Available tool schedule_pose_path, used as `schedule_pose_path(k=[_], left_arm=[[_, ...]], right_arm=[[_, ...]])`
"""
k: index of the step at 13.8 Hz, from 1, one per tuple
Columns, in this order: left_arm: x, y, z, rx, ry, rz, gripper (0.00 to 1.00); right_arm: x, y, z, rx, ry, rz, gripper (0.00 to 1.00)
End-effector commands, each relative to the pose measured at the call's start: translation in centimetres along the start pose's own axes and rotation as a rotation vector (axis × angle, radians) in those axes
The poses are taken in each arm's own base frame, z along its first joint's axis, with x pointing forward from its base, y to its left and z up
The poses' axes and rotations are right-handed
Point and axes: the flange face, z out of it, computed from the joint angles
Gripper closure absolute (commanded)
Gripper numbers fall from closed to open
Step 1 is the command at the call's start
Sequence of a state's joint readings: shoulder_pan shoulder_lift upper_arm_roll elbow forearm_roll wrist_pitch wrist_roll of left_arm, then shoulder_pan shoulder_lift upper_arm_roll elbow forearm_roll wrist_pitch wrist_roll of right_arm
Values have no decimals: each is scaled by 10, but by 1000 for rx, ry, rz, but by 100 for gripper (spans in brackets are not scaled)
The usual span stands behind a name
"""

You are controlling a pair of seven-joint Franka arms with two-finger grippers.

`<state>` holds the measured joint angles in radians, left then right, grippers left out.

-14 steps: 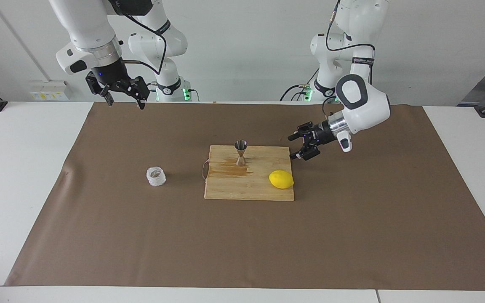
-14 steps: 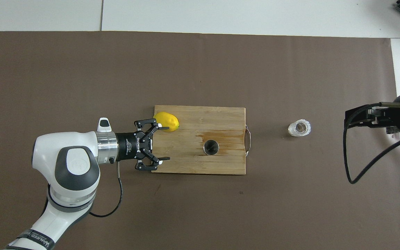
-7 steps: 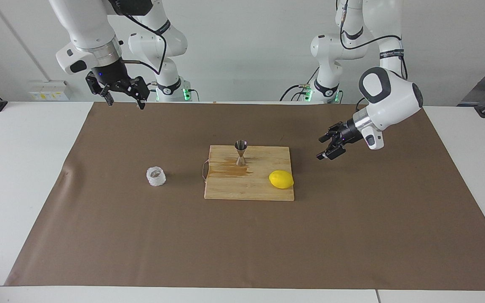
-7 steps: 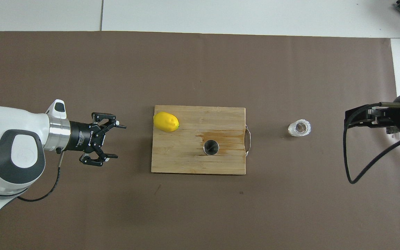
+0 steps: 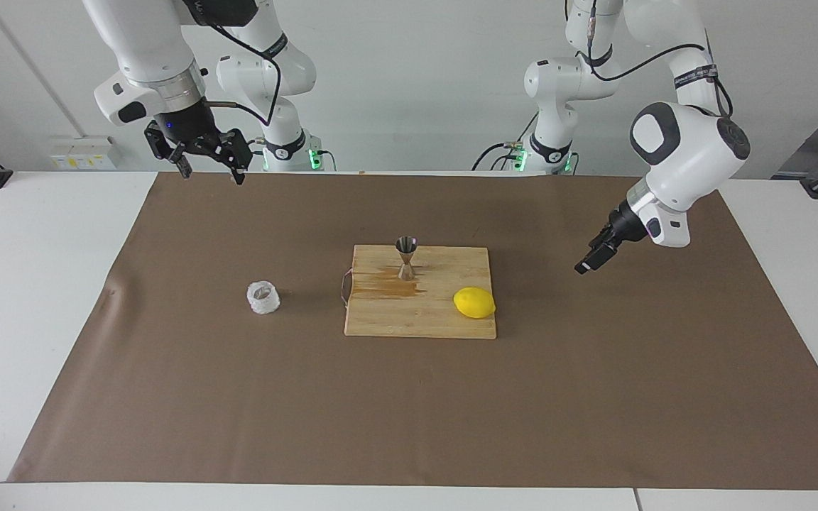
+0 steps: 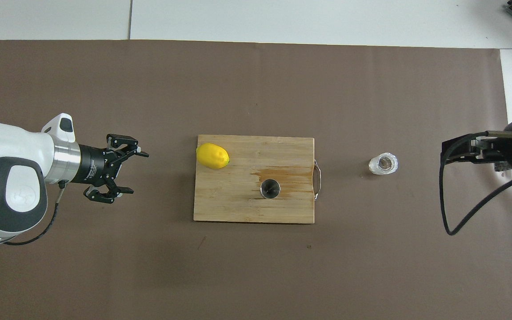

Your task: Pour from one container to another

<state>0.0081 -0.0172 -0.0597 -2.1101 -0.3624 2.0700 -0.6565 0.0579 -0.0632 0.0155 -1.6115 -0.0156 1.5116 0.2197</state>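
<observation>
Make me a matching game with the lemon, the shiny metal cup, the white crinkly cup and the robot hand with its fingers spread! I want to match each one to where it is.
Things:
1. lemon
2. jigger
3. white cup
4. left gripper

Places:
A. on the brown mat, off the cutting board, toward the right arm's end of the table
B. upright on the board, by a brown stain
C. in the air over the mat, fingers open, holding nothing
D. on the board's corner, toward the left arm's end

Pairs: 1-D, 2-B, 3-A, 4-C
</observation>
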Motion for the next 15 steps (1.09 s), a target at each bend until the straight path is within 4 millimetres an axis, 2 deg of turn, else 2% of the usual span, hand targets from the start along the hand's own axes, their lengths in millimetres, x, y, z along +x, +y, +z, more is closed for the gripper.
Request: schedule_pose_path(k=[1, 4, 5, 6, 9, 12, 14, 15], left_arm=[[9, -9, -15, 66, 54, 105, 0], [18, -6, -26, 92, 110, 221, 0], [32, -11, -40, 83, 124, 253, 0], [37, -11, -51, 90, 139, 306, 0], [32, 1, -76, 130, 209, 452, 0], [25, 12, -96, 158, 230, 527, 0], [8, 27, -106, 182, 197, 628, 0], [7, 27, -113, 188, 194, 658, 0]], right_arm=[[-3, 4, -2, 12, -3, -12, 0], [-2, 17, -1, 12, -15, -3, 0], [-4, 16, 1, 11, -20, -21, 0], [-3, 17, 3, 13, -17, -41, 0], [-5, 17, 13, 17, 12, -197, 0], [-10, 20, 41, 14, 86, -412, 0], [-13, 20, 55, 31, 93, -563, 0], [-12, 22, 61, 48, 93, -630, 0]])
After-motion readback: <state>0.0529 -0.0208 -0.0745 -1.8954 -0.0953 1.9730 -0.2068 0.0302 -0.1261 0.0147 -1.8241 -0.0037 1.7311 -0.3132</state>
